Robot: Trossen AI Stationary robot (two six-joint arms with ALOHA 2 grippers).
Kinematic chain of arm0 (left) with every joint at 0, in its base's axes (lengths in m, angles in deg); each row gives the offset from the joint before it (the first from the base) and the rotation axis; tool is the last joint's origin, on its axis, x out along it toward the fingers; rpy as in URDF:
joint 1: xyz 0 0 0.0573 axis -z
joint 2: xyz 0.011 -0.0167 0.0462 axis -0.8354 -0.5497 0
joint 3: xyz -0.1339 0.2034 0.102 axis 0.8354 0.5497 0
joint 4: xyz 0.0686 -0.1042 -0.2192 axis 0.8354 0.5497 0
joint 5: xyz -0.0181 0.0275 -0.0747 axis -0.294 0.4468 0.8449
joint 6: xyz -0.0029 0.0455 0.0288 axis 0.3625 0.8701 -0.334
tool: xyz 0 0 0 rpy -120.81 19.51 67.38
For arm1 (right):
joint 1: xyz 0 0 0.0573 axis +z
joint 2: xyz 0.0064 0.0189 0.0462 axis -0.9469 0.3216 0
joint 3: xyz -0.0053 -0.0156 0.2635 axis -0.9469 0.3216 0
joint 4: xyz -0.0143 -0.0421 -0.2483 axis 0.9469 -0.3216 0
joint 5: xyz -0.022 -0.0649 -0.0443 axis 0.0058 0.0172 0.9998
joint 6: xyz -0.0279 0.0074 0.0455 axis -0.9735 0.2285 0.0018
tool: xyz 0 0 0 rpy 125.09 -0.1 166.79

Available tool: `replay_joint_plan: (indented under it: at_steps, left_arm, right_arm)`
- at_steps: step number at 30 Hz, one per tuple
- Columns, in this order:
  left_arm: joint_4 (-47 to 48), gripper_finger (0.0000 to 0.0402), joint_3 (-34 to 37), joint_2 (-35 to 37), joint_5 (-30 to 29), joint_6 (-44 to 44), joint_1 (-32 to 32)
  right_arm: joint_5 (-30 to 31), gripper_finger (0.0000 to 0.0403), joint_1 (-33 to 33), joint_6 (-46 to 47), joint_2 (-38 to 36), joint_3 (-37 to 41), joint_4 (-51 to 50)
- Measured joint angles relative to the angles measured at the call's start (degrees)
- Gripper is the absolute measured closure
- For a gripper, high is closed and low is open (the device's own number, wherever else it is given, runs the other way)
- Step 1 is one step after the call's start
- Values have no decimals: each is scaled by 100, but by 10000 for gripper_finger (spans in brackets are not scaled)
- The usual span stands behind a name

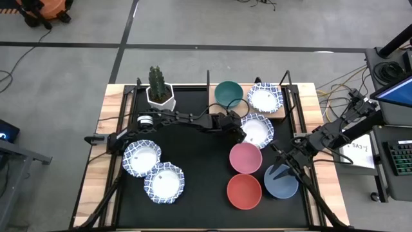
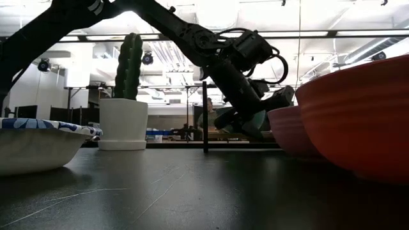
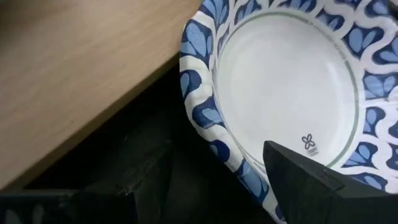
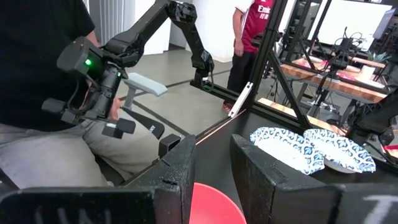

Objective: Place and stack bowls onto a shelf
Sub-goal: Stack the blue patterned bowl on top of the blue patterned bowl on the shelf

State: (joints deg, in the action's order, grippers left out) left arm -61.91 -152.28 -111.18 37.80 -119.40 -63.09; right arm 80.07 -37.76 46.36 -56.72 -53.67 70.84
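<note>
Left tool open wide around rim of patterned bowl, frame middle. Right tool open narrow over blue bowl, lower right.

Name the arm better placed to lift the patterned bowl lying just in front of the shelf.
Left. Its pincer is open astride that patterned bowl's rim beside the shelf, one finger inside. The right pincer hangs over the blue bowl, farther from the shelf.

The black table carries a cactus pot, the shelf and six bowls: one white at the left gripper, blue under the right gripper.
</note>
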Motion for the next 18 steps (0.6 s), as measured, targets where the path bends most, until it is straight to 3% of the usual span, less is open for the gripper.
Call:
replay_joint_plan:
  at_steps: [12, 18]
  left_arm:
    - [-243, 172, 139, 0, 0, -68, 2]
    - [-385, 211, 136, 0, -92, 3, 2]
  right_arm:
    - [0, 314, -1, 17, 0, 0, 0]
    - [0, 314, -1, 15, 0, 0, 0]
